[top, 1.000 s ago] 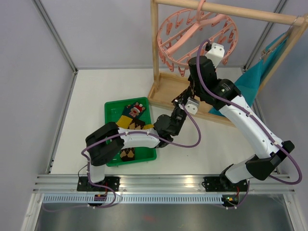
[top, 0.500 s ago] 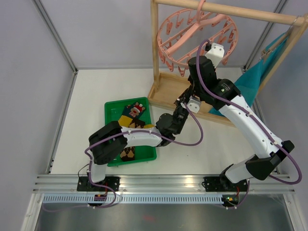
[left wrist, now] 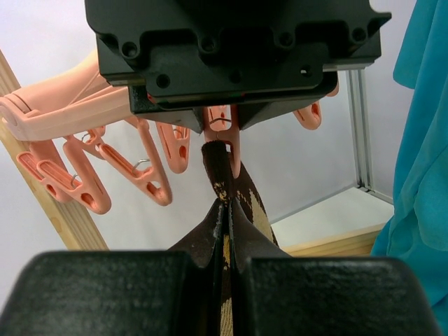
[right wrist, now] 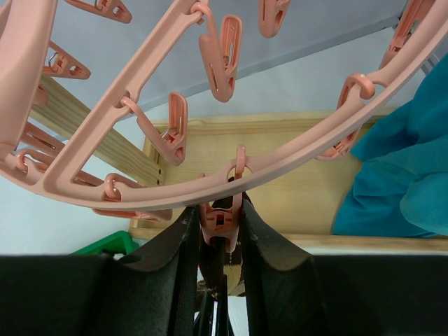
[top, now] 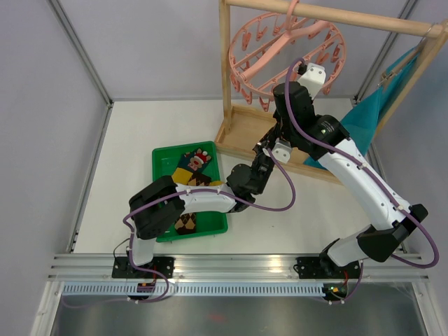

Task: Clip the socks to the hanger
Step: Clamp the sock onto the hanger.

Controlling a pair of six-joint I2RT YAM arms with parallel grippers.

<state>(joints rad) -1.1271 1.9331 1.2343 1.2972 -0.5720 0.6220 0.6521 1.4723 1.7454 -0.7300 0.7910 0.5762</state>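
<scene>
Left gripper [left wrist: 225,222]: its fingers were pinched tight on a brown sock [left wrist: 248,203]; only the left wrist view showed this.
Brown sock: it stood up from those fingers, with its top in a pink clip [left wrist: 222,131] just above them.
Right gripper [right wrist: 220,232]: its fingers squeezed that pink clip from both sides.
Hanger [right wrist: 315,150]: its ring curved just above the right fingers.
Top view only: more socks [top: 196,162] lay in a green tray [top: 162,155], well away from both grippers.

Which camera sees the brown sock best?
Left wrist: the brown sock rises from the left gripper to a pink clip. Right wrist shows only a sliver; the top view's arms hide it.
</scene>
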